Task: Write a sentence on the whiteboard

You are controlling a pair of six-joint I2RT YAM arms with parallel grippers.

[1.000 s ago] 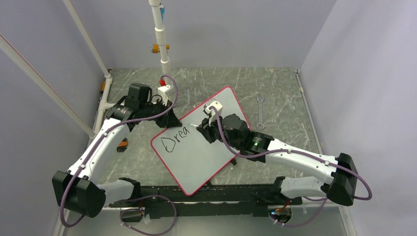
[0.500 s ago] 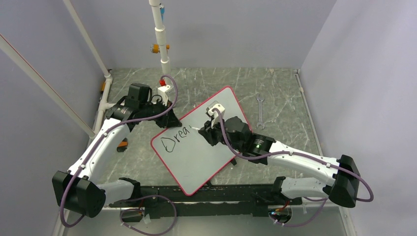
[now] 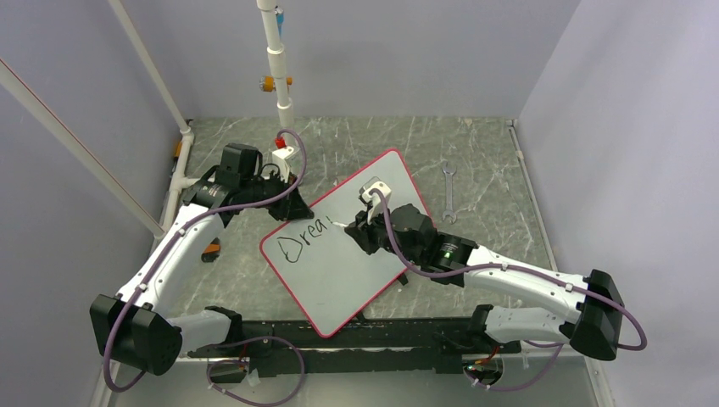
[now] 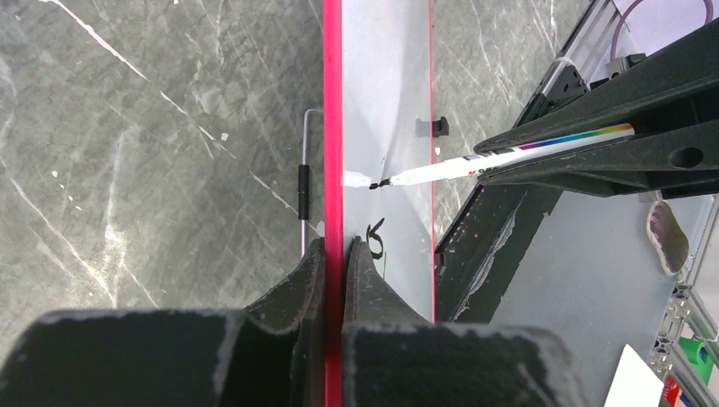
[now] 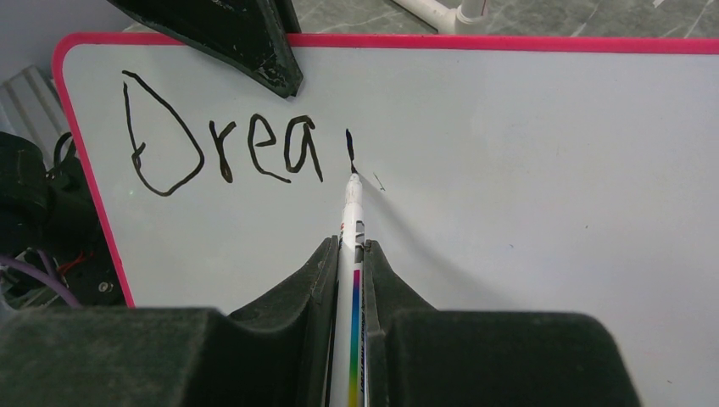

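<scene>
Left fingers [image 4: 292, 292] clamp the board [image 4: 386, 102], right fingers [image 5: 309, 284] the marker [image 5: 351, 203], tip seemingly touching just ahead; the sentence [image 5: 222, 153] stands at "Drea", so finishing the "m" comes next.

Smooth, glossy white across the whiteboard [image 5: 551, 212], rimmed in shiny red plastic. Matt, grainy black plastic on the right tool [image 5: 350, 248]; glossy white plastic on the marker [image 5: 352, 199]. Scratched grey stone-look on the bench [image 3: 492, 144].

A robot lab cell: plain lilac panels [image 3: 424, 51] box in a scratched stone-look table [image 3: 356, 136], white pipe frame [image 3: 277, 64] upper centre, black mounting rail [image 3: 398, 339] along the bottom.
</scene>
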